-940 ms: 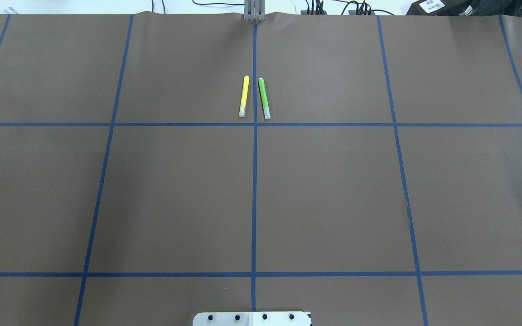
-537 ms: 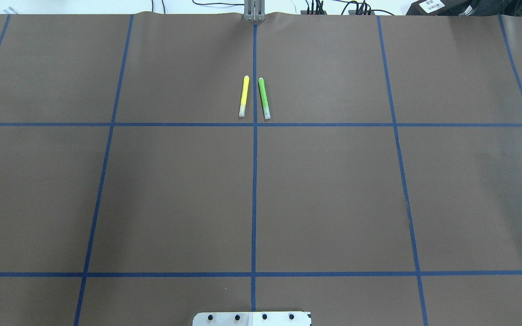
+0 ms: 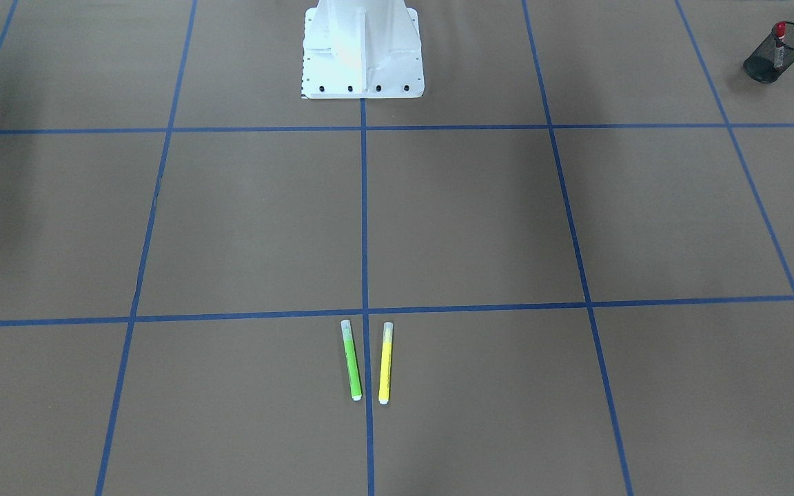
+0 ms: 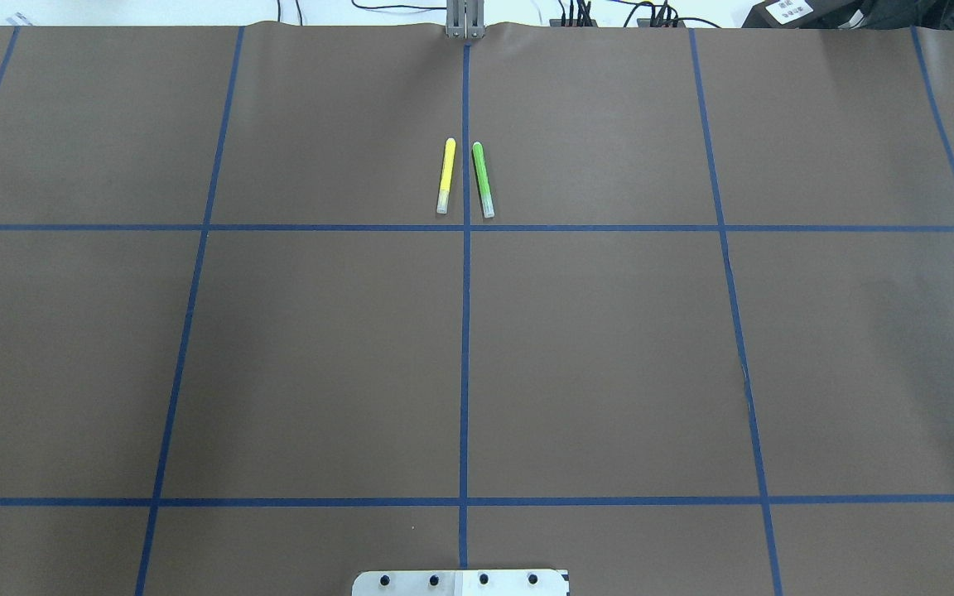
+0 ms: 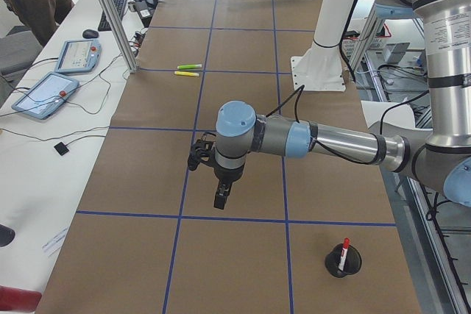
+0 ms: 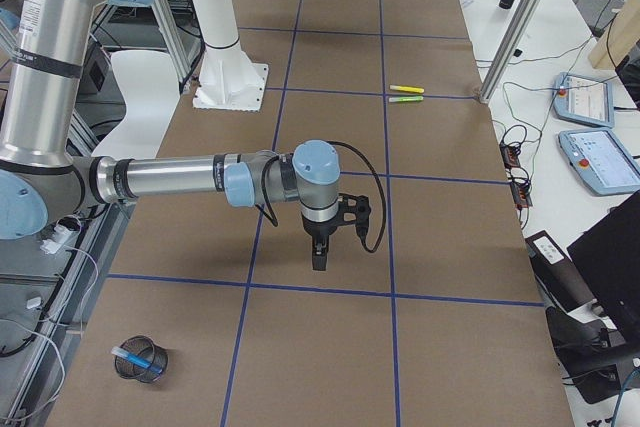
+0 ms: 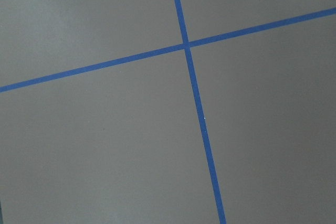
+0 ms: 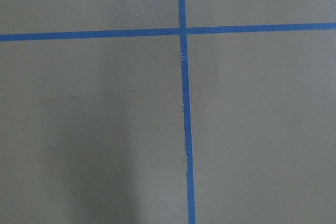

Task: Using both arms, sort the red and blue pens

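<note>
The red pen [image 3: 779, 38] stands in a black mesh cup [image 3: 776, 58] at the table corner on my left side; the exterior left view shows the same red pen [image 5: 345, 249] in its cup. The blue pen [image 6: 131, 355] lies in another mesh cup [image 6: 140, 362] near the corner on my right side. My left gripper [image 5: 221, 198] hangs over bare brown table, pointing down. My right gripper [image 6: 319, 257] hangs likewise near a blue tape line. Both show only in the side views, so I cannot tell whether they are open or shut. Both wrist views hold only table and tape.
A yellow marker [image 4: 446, 175] and a green marker [image 4: 483, 180] lie side by side at the far middle of the table. The white pedestal [image 3: 362, 48] stands at the robot's edge. Tablets [image 5: 44, 93] and cables lie on a side bench.
</note>
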